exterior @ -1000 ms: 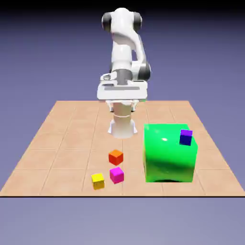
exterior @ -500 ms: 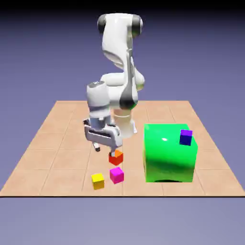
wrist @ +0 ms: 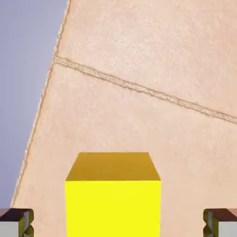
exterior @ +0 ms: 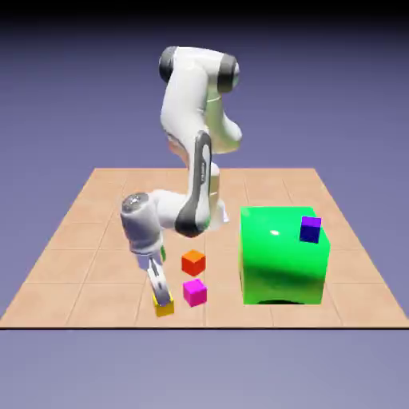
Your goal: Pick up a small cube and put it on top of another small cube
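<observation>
The small yellow cube (exterior: 165, 308) rests on the table near the front edge, toward the exterior view's left. My gripper (exterior: 161, 294) has come down over it, and the fingers hide part of the cube. In the hand view the yellow cube (wrist: 113, 196) fills the lower middle, standing between the two fingertips (wrist: 16, 222) with a gap on each side. The gripper (wrist: 118, 223) is open and holds nothing. The small dark blue cube with a purple top (exterior: 311, 229) sits on top of the large green block (exterior: 279, 260) at the exterior view's right.
An orange cube (exterior: 193, 262) and a magenta cube (exterior: 195, 292) lie just right of the yellow one, the magenta very close to it. The table's edge (wrist: 40, 115) runs along the left of the hand view.
The arm has swung forward and down, from high above the table past the orange cube to the yellow cube. The jaws stayed open throughout. No cube has moved.
</observation>
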